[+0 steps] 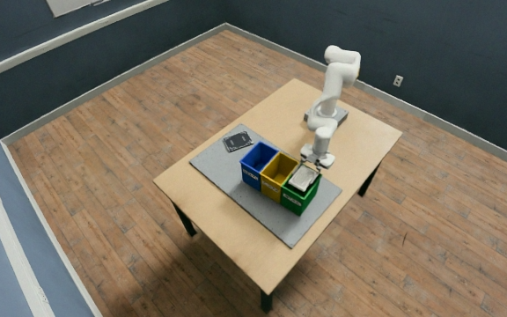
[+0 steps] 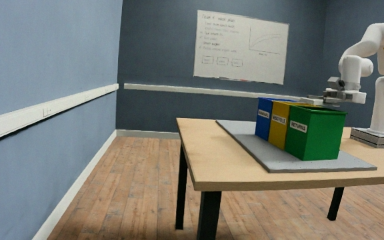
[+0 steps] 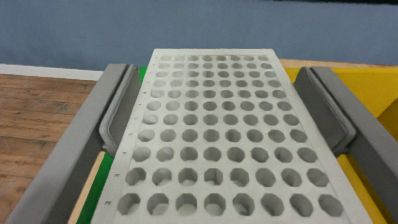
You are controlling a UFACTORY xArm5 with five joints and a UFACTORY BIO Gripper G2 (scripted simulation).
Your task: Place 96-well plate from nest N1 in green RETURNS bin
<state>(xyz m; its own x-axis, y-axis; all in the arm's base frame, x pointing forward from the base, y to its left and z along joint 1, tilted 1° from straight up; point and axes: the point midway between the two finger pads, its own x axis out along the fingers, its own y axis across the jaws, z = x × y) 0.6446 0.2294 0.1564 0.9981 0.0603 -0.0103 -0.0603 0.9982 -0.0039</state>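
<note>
96-well plate [image 1: 304, 178] [image 2: 311, 101] [image 3: 215, 128] is clamped within the end effector [image 1: 311, 167] [image 2: 329, 98] [image 3: 225, 115].

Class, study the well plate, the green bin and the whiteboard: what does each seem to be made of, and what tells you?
96-well plate: probably matte plastic; pale, evenly moulded wells.
Green bin: likely smooth plastic; uniform colour, thin walls.
Whiteboard: perhaps coated metal or laminate; white, written-on face.
</note>
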